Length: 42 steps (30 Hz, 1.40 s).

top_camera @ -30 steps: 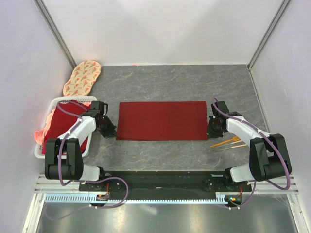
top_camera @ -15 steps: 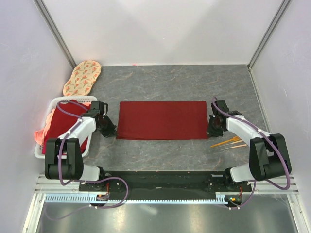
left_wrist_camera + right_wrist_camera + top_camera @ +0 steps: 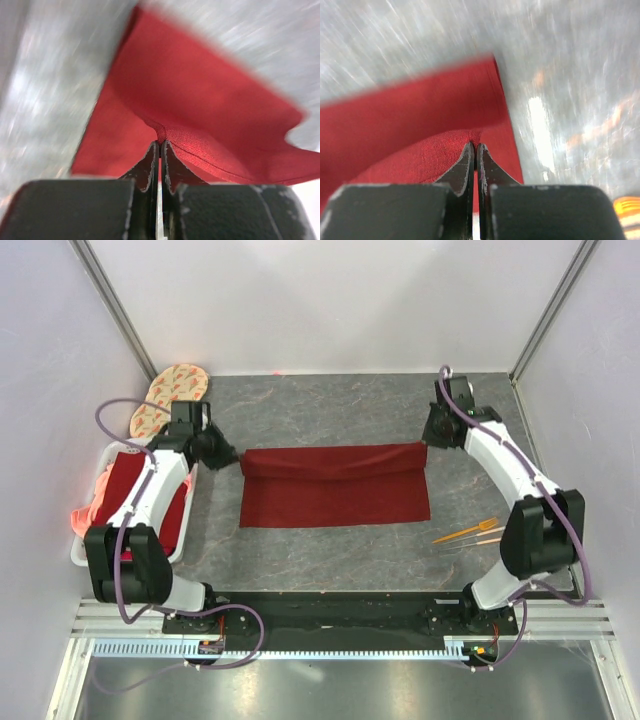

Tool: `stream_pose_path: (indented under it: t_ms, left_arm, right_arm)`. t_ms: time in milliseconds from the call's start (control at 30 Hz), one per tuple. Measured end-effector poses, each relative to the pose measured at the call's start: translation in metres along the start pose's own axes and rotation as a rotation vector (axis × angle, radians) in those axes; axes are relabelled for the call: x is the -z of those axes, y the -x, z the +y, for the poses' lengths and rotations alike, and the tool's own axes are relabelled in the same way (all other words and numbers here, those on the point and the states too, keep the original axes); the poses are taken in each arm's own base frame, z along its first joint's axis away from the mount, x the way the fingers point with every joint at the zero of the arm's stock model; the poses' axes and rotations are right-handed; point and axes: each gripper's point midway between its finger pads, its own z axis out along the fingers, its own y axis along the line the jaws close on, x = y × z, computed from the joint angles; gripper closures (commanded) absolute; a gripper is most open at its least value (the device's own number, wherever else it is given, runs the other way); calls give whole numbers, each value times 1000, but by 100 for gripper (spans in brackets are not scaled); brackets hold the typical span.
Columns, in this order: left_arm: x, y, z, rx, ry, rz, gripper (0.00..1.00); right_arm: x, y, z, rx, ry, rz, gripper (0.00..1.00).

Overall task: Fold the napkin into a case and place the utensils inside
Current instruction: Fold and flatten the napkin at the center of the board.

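Note:
The dark red napkin [image 3: 335, 498] lies in the middle of the table, and its far strip [image 3: 330, 458] is raised and sags between my two grippers. My left gripper [image 3: 226, 454] is shut on the napkin's left corner; in the left wrist view the cloth [image 3: 200, 100] bunches at the closed tips [image 3: 160, 143]. My right gripper [image 3: 428, 438] is shut on the right corner, and the right wrist view shows the fabric [image 3: 410, 115] pinched at its tips [image 3: 474, 145]. The utensils [image 3: 470, 533], thin orange-gold pieces, lie on the table near the right of the napkin's near edge. An orange blur [image 3: 627, 206] shows at that view's lower right.
A white basket [image 3: 84, 558] holding brighter red and salmon cloth [image 3: 130, 495] stands at the left edge, under my left arm. An oval beige patterned mat [image 3: 168, 398] lies at the far left corner. White walls close the table on three sides.
Both grippers have moved from the napkin's near corners up and toward the far side, drawing a cloth edge with them. The utensils have not moved.

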Motion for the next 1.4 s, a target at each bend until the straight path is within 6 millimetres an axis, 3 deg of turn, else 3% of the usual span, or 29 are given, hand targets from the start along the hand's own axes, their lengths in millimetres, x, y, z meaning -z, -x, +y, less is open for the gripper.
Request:
stream_pose_path:
  t_ms: [167,333,433,600,667,733,867,1100,1300,1400]
  left_arm:
    - [9,61,-53,-34,-120,-144,98]
    - [-5,111,-90,-51,-179,-213,98]
    - [-21,128,-100,-54,-196,-221,98]
    - [-29,123,-99,-50,-202,-182,98]
    - [-26,115,-95,-49,-201,-175,98]
    - [-22,99,-83,-43,-182,-151,98]
    - [-14,52,-46,-25,-127,-88,98]
    - [-6,-28,17,12,-17,48,98]
    - [-8,-60,45,8,49,128,98]
    - [-10,-70,55,8,74,154,98]
  right_arm:
    - [-6,79,32,4,48,-140,100]
    - [-23,141,67,4,126,-228,100]
    - [-30,158,77,10,151,-251,100]
    - [-31,154,79,22,164,-230,100]
    - [-32,145,77,24,165,-208,100]
    - [-34,122,68,23,154,-161,100]
    - [-26,54,40,20,119,-34,100]
    - [-4,-33,5,19,121,78,100]
    - [-5,-103,-22,21,105,181,100]
    - [-9,-125,-30,22,96,222,100]
